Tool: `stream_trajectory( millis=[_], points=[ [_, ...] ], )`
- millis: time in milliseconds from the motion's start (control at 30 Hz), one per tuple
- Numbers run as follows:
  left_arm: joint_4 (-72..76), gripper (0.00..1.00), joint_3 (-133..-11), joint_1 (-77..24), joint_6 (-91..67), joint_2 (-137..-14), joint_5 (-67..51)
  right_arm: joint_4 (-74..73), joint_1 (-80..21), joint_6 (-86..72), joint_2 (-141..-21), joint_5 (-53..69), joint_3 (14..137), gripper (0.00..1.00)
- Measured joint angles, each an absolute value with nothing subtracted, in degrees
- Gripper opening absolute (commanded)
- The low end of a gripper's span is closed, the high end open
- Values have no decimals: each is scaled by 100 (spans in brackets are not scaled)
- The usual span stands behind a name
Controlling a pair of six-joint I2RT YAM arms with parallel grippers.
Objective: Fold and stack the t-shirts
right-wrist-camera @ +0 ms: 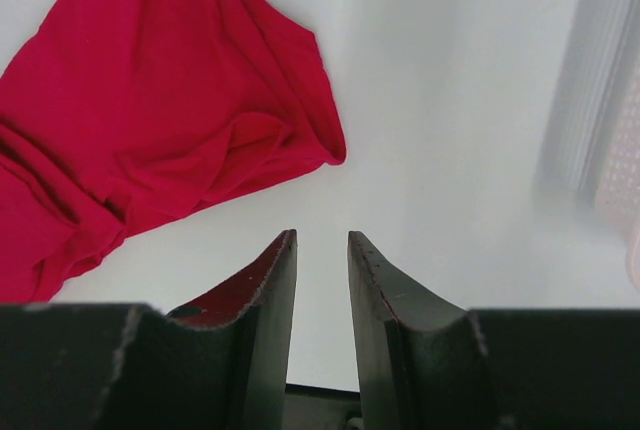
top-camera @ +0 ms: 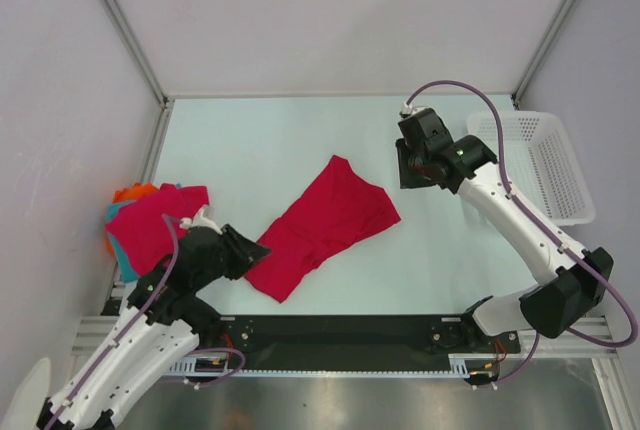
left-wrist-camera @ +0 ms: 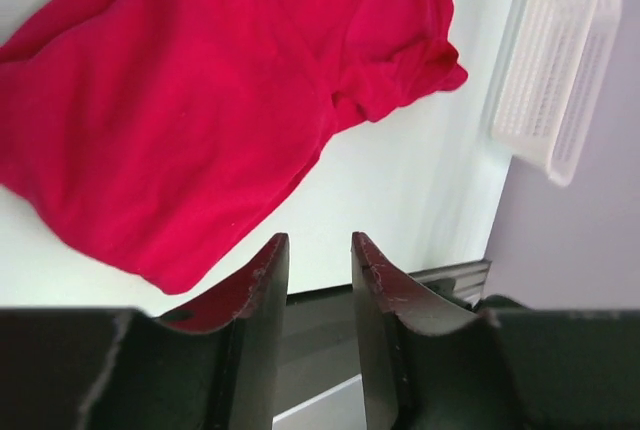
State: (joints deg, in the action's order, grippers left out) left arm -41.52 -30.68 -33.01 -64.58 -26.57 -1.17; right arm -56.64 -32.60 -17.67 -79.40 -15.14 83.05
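T-shirt crumpled on pale table, grey walls; left pincer, right pincer apart, empty.

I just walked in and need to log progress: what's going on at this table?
Two robot arms are working on shirts. A crimson-red cloth t-shirt lies roughly folded mid-table. The left gripper sits by its near-left end, open and holding nothing. The right gripper hovers off its far-right corner, also open and empty. At the left edge, a second red shirt tops a pile of small orange and teal garments. A white plastic mesh basket stands on the right.
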Motion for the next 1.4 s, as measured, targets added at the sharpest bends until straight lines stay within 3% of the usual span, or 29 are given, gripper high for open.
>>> stream_trajectory(
  millis=[167,333,567,700,1400],
  points=[
    [-4663,40,-2652,-3312,-7275,-1835,193,-5489,-3249,-1682,-8060,-1225,8305,33],
    [-5124,45,-2563,-3352,-7651,-1946,510,-5408,-3227,-1623,-8097,-1004,8305,33],
    [-5234,50,-3391,-4034,-7404,-4423,1007,-5264,-3107,-1594,-8112,-705,8305,33],
    [-5035,50,-3424,-4757,-7605,-4952,1111,-5190,-3050,-1584,-8112,-580,8302,33],
    [-5631,51,-2473,-6770,-10294,-4064,1761,-5135,-2989,-1601,-7992,-158,8075,33]
  ],
)
